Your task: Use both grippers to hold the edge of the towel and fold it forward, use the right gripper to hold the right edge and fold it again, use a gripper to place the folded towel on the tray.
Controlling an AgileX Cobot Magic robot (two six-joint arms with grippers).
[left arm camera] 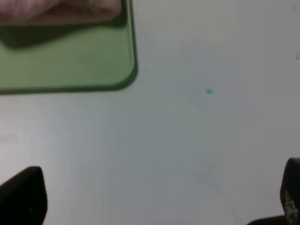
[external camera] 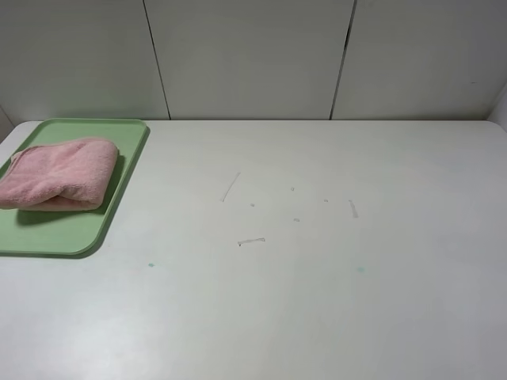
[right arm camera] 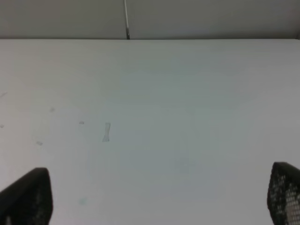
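Note:
The pink towel (external camera: 57, 173) lies folded on the green tray (external camera: 79, 233) at the far left of the white table. The left wrist view shows a corner of the tray (left arm camera: 70, 61) and a strip of the towel (left arm camera: 56, 9). My left gripper (left arm camera: 159, 197) is open and empty, its black fingertips (left arm camera: 23, 192) wide apart over bare table near the tray's corner. My right gripper (right arm camera: 159, 197) is open and empty over bare table, fingertips (right arm camera: 286, 192) wide apart. Neither arm shows in the exterior high view.
The table (external camera: 317, 277) carries a few faint scuffs (external camera: 251, 241) and a small teal speck (left arm camera: 209, 91). A white panelled wall (external camera: 253, 55) stands behind the table's back edge.

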